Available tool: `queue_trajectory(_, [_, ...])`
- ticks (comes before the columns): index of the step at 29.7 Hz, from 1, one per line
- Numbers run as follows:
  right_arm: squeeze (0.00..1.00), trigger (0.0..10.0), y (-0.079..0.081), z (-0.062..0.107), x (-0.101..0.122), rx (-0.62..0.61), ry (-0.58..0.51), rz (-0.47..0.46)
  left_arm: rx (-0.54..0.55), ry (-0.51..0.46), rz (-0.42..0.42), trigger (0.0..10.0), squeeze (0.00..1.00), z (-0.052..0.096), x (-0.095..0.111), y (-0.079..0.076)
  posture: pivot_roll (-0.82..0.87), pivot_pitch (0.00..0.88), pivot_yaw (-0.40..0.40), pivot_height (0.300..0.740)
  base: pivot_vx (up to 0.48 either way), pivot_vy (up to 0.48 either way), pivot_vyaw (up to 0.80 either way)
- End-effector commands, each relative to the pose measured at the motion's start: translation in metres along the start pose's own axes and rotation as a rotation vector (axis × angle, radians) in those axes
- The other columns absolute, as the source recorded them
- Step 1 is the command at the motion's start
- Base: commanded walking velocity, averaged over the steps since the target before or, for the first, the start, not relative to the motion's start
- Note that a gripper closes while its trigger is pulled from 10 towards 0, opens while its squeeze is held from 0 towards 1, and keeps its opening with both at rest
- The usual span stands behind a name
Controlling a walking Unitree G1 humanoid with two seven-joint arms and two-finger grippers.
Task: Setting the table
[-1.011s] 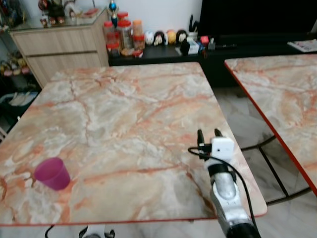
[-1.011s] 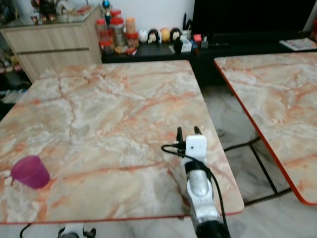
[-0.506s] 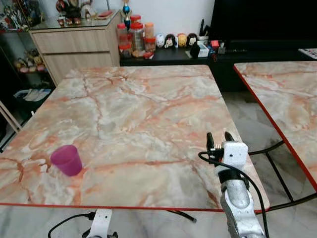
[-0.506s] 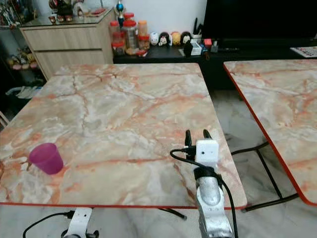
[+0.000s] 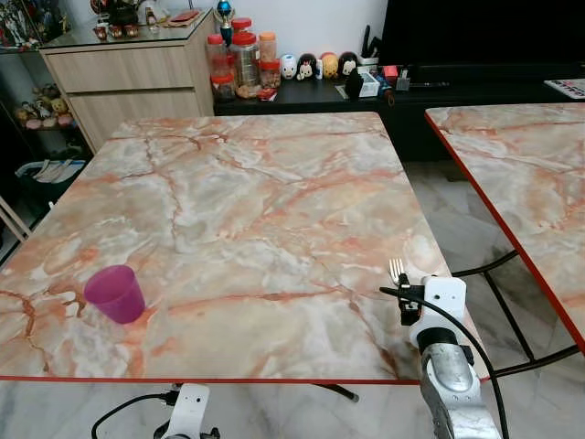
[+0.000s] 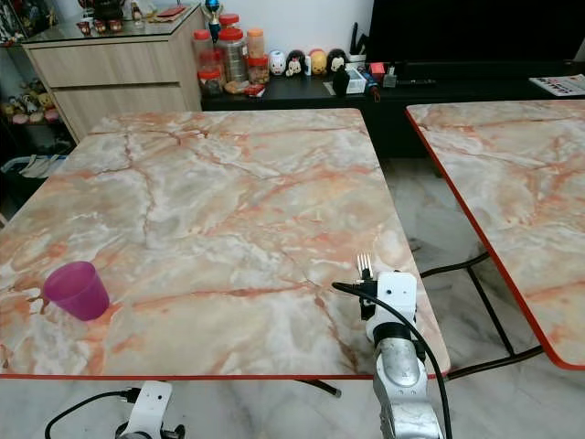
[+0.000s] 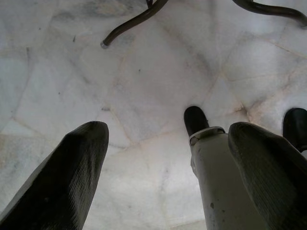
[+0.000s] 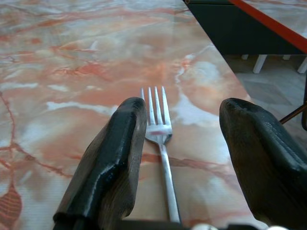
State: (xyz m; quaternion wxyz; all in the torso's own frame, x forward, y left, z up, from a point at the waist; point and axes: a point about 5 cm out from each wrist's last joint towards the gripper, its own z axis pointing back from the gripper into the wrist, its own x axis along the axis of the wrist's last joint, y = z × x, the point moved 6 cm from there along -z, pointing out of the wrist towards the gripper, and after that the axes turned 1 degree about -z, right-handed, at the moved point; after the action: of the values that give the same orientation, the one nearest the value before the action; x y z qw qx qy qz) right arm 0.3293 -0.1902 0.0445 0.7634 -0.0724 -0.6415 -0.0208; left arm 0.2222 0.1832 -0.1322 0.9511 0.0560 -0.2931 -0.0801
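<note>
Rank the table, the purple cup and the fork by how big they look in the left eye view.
1. Table, by far the largest.
2. Purple cup.
3. Fork, smallest: only its tines peek out past the right gripper, so its full size is hidden.

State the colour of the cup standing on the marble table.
The cup is magenta-purple, clearest in the left eye view.

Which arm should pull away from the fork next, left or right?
Right. The right pincer is open over the marble-patterned table, straddling the silver metal fork lying flat there. The left pincer hangs below, pointing at the floor, far from the pink plastic cup.
</note>
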Motion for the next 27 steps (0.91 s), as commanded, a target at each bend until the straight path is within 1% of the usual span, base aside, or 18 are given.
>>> queue_trajectory(1, [0.0,10.0,0.0,-0.003,0.009,0.003,-0.015,-0.006,-0.004,0.011,0.003,10.0,0.0,0.0,-0.002,0.0,-0.09,0.0,0.028,0.74,0.0,0.0,0.0])
queue_trajectory(6, [0.0,10.0,0.004,0.0,-0.001,0.023,0.037,0.005,-0.002,0.012,0.004,10.0,0.0,0.0,-0.002,0.001,-0.09,0.0,0.033,0.74,0.0,0.0,0.0])
queue_trajectory(9, [0.0,10.0,0.002,0.001,-0.001,0.0,0.037,0.001,-0.002,0.011,0.002,10.0,0.0,0.0,-0.001,0.001,-0.09,0.0,0.033,0.74,0.0,0.0,0.0])
queue_trajectory(16, [0.0,10.0,0.005,0.001,-0.002,0.008,0.046,-0.022,-0.001,0.008,0.003,10.0,0.0,0.0,0.0,0.001,-0.09,0.0,0.034,0.74,0.0,0.0,0.0])
queue_trajectory(19, [0.0,10.0,0.003,0.0,-0.008,0.002,0.07,-0.025,0.0,0.007,0.003,10.0,0.0,0.0,0.001,0.002,-0.09,0.0,0.036,0.74,0.0,0.0,0.0])
queue_trajectory(21, [0.0,10.0,-0.002,0.0,-0.016,-0.02,0.103,-0.073,0.0,0.007,0.003,10.0,0.0,0.0,0.001,0.002,-0.09,0.0,0.037,0.74,0.0,0.0,0.0])
queue_trajectory(24, [0.0,10.0,-0.003,-0.001,-0.019,-0.025,0.112,-0.097,0.0,0.007,0.003,10.0,0.0,0.0,0.001,0.002,-0.09,0.0,0.037,0.74,0.0,0.0,0.0])
queue_trajectory(25, [0.0,10.0,0.0,-0.001,-0.019,-0.008,0.111,-0.118,0.0,0.007,0.003,10.0,0.0,0.0,0.001,0.002,-0.09,0.0,0.037,0.74,0.0,0.0,0.0])
queue_trajectory(27, [0.0,10.0,0.001,-0.001,-0.02,0.001,0.113,-0.11,0.0,0.007,0.003,10.0,0.0,0.0,0.0,0.002,-0.09,0.0,0.038,0.74,0.0,0.0,0.0])
